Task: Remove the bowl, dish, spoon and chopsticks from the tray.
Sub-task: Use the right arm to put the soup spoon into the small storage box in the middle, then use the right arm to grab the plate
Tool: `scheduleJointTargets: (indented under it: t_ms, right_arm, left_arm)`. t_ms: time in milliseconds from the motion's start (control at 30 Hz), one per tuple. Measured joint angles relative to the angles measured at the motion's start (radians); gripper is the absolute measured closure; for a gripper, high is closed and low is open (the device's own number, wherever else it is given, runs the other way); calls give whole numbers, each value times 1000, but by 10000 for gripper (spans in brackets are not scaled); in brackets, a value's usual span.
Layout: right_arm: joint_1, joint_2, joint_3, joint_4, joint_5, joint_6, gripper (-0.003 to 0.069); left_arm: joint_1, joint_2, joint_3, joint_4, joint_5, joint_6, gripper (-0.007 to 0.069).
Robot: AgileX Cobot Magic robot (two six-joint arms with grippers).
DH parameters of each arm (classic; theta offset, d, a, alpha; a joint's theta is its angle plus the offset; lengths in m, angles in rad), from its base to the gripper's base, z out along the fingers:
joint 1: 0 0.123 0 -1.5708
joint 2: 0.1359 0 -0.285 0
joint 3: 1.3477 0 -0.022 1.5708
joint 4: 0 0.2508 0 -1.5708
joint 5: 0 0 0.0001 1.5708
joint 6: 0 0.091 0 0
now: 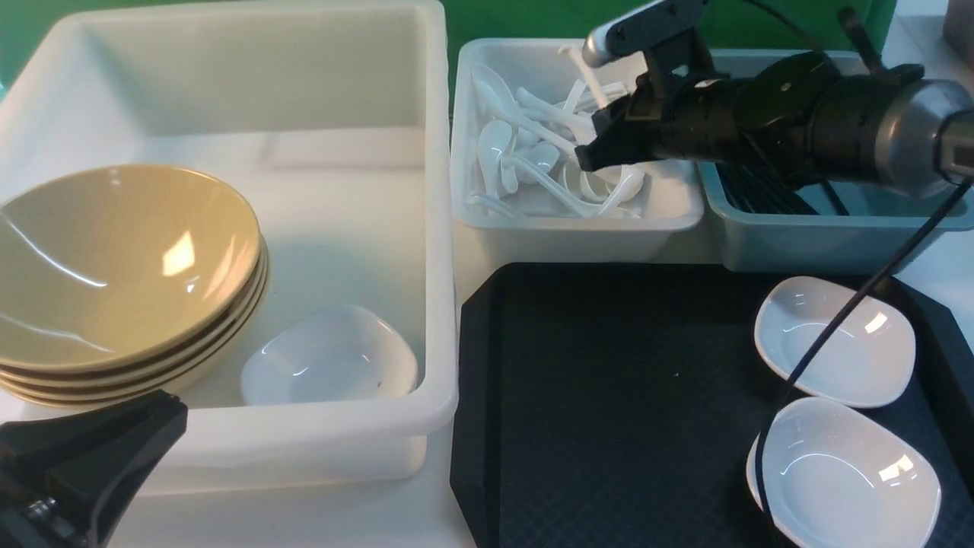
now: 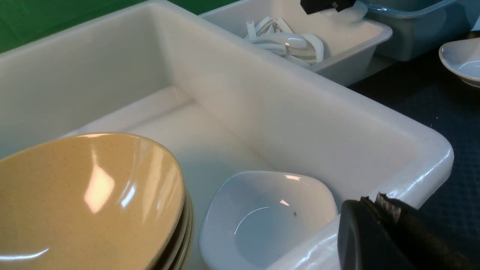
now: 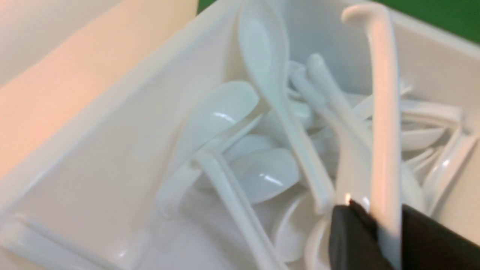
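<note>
Presently reaching in from the upper right of the front view with the right gripper (image 1: 597,138), hanging over the small white tub (image 1: 578,236) at top centre. Pinching the spoon (image 3: 383,112) between narrowly parted black fingers, jaws closed on it, with the curled handle end pointing out past the fingertips. Held above a loose pile of other spoons (image 3: 243,150) in that tub; cannot tell whether touching the pile.

Sitting at the lower left corner of the front view with the left gripper (image 2: 369,204), jaws pressed together on nothing, just outside the near wall of the large white tub (image 1: 437,228).

Stacked at the left inside that large tub: several mustard-tan bowls, with the bowl (image 1: 114,259) on top, tilted toward the upper right of the frame. Lying just beside the stack, toward frame centre: one small white dish (image 1: 329,356).

Filling the lower right of the front view: the tray (image 1: 609,396), black and diamond-textured. Carrying two white dishes near its right edge, one (image 1: 833,339) above the other (image 1: 845,472) in the frame, very close together, crossed by a black cable (image 1: 837,323).

Tucked above the tray at the right: a blue-grey tub (image 1: 799,236), with the chopsticks (image 1: 761,194) showing as thin dark sticks inside, largely hidden behind the arm.
</note>
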Motion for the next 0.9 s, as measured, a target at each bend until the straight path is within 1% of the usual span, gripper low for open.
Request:
scheduleJointTargets:
  t_ms: [67,100,133,167,200,267,333,367,400,433,467,500,533,567,600,633,667,700,767,800,833,867,900]
  right_arm:
    - [0,-9,-7,0,10,11,398]
    - [0,-14,-8,0,12,12,381]
    - [-5,-38,-8,0,39,18,314]
    - [-13,-79,-8,-7,84,18,262]
    - [-16,-85,-8,-10,101,18,255]
    - [-35,-151,-8,-21,187,19,208]
    - [-77,-249,-9,-57,339,39,183]
    - [-95,-286,-12,-81,391,65,181]
    - [-120,-329,-15,-124,453,119,181]
    - [-157,-385,-17,-209,536,244,186]
    - [-163,-392,-17,-224,547,244,186]
    - [-185,-417,-17,-285,594,337,193]
    - [-224,-451,-10,-400,686,464,204]
    - [-234,-454,-8,-433,697,480,205]
    - [-277,-471,36,-565,789,591,217]
    - [-294,-474,67,-621,832,629,221]
    - [-302,-475,75,-630,840,634,221]
    - [-325,-479,146,-676,887,663,223]
    - [-342,-494,265,-702,925,679,223]
    - [-343,-496,278,-703,927,679,223]
    - [-342,-515,381,-707,924,676,223]
    - [-342,-523,433,-707,913,671,223]
    - [-342,-523,443,-706,904,670,223]
  left_arm:
    - [0,0,11,0,-15,0,633]
    - [0,0,12,0,-15,0,633]
    - [0,0,18,0,-22,0,633]
    - [0,0,20,0,-23,0,633]
    - [0,0,20,0,-24,0,633]
    - [0,0,20,-5,-27,0,633]
    - [0,0,20,-19,-27,0,633]
    - [0,0,20,-31,-31,0,633]
    - [0,0,20,-39,-34,0,633]
    - [0,0,20,-52,-38,0,633]
    - [0,0,20,-53,-39,0,633]
    - [0,0,20,-58,-38,0,633]
    - [0,0,20,-69,-41,0,633]
    - [0,0,20,-71,-41,0,633]
    - [0,0,20,-80,-43,0,633]
    - [0,0,20,-83,-45,0,633]
    - [0,0,20,-83,-45,0,633]
    - [0,0,20,-86,-51,0,633]
    - [0,0,20,-89,-53,0,633]
    - [0,0,20,-89,-55,0,633]
    - [0,0,20,-90,-58,0,633]
    - [0,0,20,-90,-60,0,633]
    - [0,0,20,-90,-61,0,633]
